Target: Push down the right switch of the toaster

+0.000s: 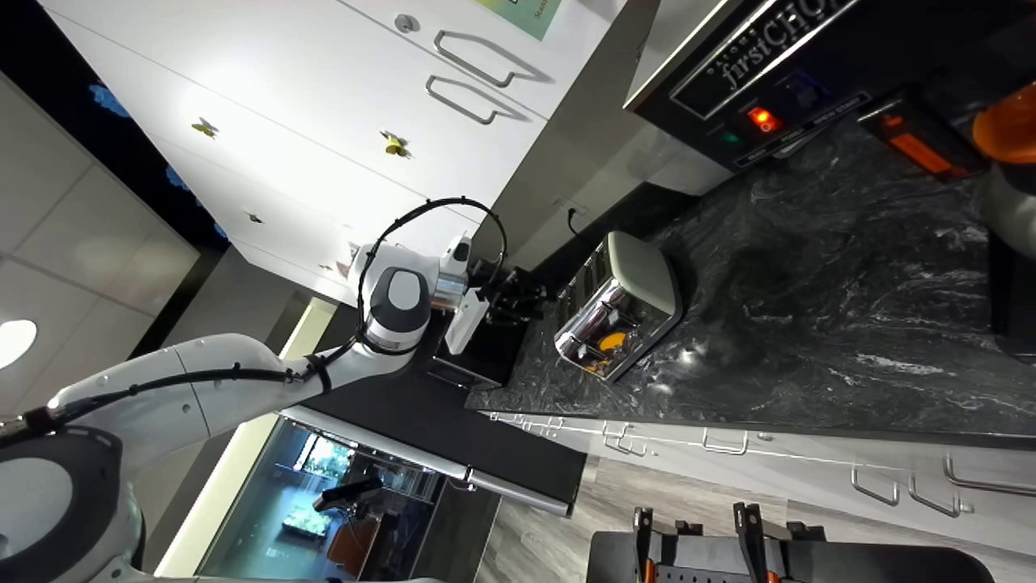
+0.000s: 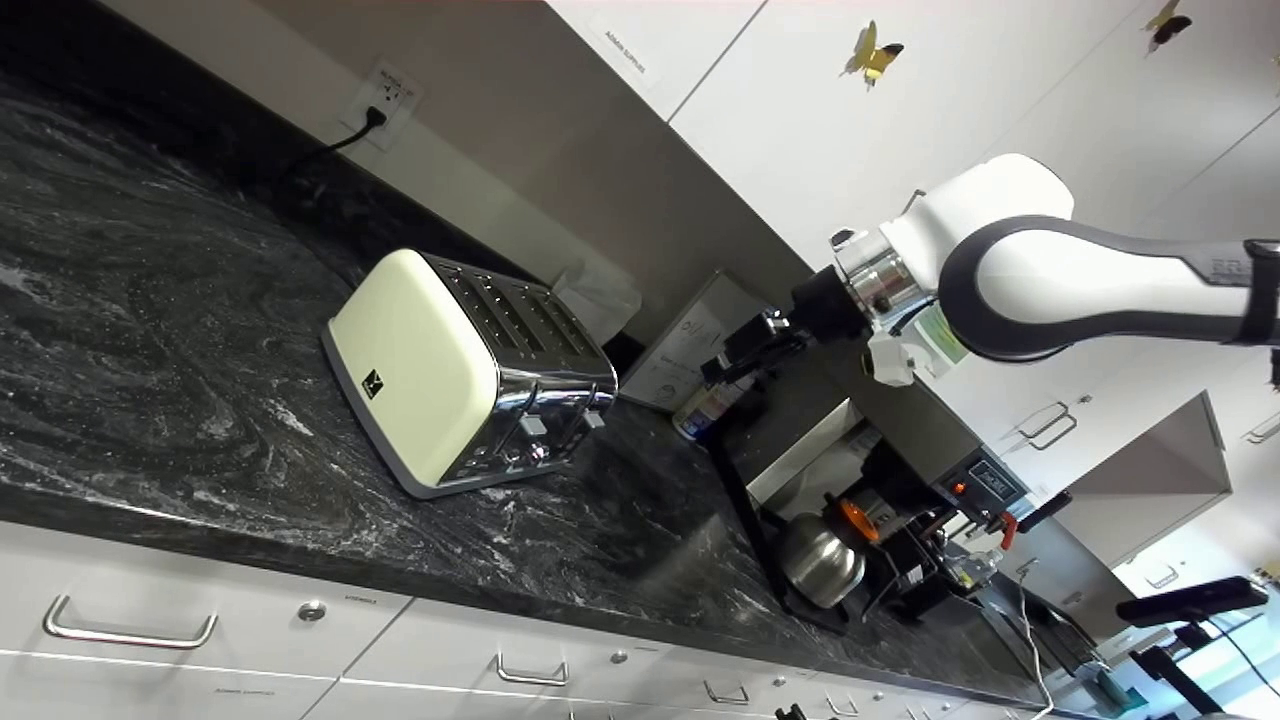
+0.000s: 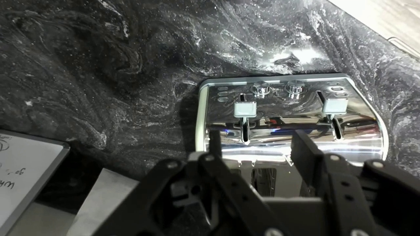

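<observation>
Rounded white arm (image 1: 239,398) (black cable (image 1: 202,376) strapped alongside); black, silver-screwed gripper (image 3: 257,142).

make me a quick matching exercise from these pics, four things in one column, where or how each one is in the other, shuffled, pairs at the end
1. toaster
2. claw
3. black plug
4. butterfly decorations

a. in the wall outlet
b. on the white cabinets
c. on the dark counter
d. open

Pairs: 1-c; 2-d; 3-a; 4-b

Toaster (image 2: 425,365) on counter (image 2: 150,330); outlet (image 2: 383,98) on wall (image 2: 520,185).
</observation>
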